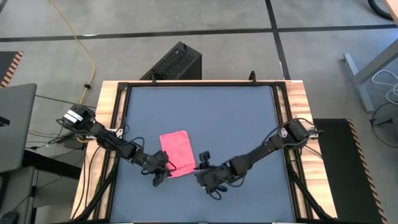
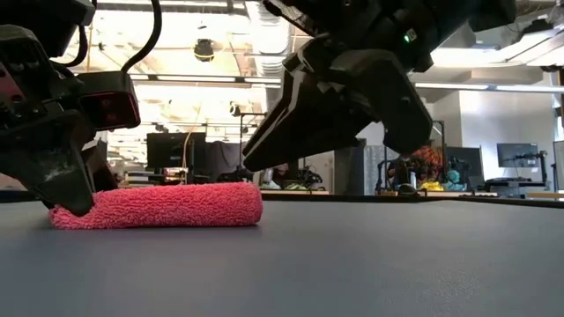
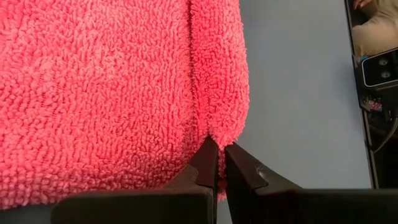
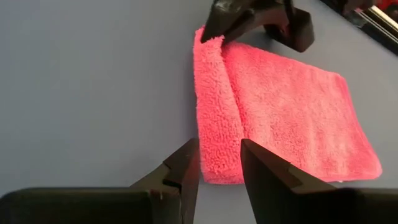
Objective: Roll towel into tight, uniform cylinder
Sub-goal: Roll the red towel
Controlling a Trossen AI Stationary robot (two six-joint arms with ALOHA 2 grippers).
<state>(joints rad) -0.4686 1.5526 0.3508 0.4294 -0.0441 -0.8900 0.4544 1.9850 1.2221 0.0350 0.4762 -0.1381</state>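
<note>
The pink-red towel (image 1: 176, 152) lies on the dark tabletop (image 1: 236, 118), toward its near left. Its near edge is turned over into a narrow fold (image 4: 214, 112) that runs between my two grippers. My left gripper (image 3: 221, 152) is at the fold's left end and is shut on it; it also shows in the low view (image 2: 66, 198) and the high view (image 1: 163, 169). My right gripper (image 4: 219, 158) is open just above the fold's right end, with one finger on each side of it and touching nothing; it also shows in the high view (image 1: 202, 174). My left gripper pinches the left end of the towel's folded-over edge (image 3: 214, 127) between its two fingertips. The fingers slant down at it from the table's near left. The towel lies flat on the table, slack, and only this folded corner is in the hold.
A wooden frame (image 1: 109, 124) borders the tabletop on both sides. A black box (image 1: 174, 62) stands on the floor beyond the far edge. Bare tabletop stretches to the far side and to the right of the towel.
</note>
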